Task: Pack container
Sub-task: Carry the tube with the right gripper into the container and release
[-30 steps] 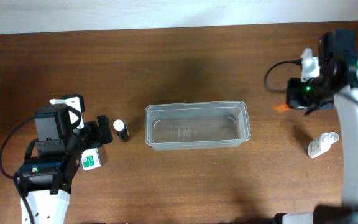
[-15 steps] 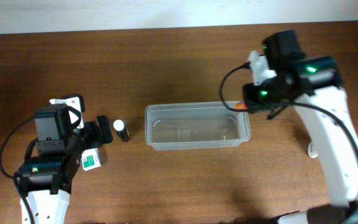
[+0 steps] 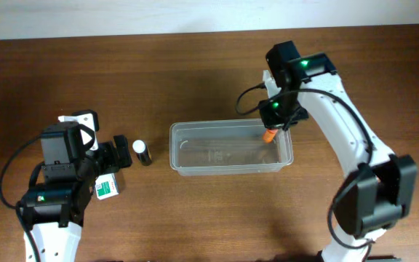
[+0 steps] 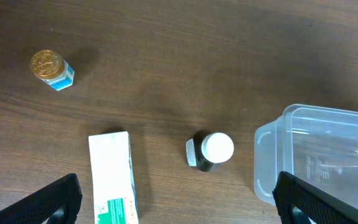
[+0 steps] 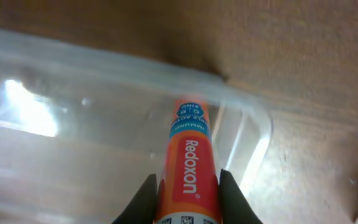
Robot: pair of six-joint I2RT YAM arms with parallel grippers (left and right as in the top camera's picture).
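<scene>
I see right gripper (image 3: 270, 132) come from right edge over container (image 3: 231, 169), clenching orange tube (image 5: 188, 163); left gripper (image 3: 121, 154) released; bottle (image 3: 143, 151), box (image 3: 108, 187) unpacked.

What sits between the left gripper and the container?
A small white-capped bottle stands between the left gripper and the container, touching neither; the overhead view shows it.
</scene>
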